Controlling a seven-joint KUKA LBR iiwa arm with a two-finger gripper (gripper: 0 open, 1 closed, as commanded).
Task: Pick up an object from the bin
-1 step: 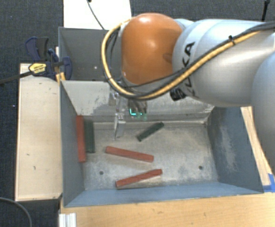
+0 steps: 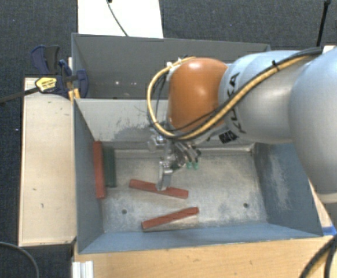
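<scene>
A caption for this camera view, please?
Robot pincer poised at the middle red bar in a grey bin.

Silver arm (image 2: 284, 97), orange cover (image 2: 194, 94), yellow-black cable (image 2: 150, 100).

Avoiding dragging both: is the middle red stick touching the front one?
Apart. Camera view shows bare bin floor between middle red stick and front red stick.

Dark blue-grey carpet floor (image 2: 18, 16), evenly lit
</scene>
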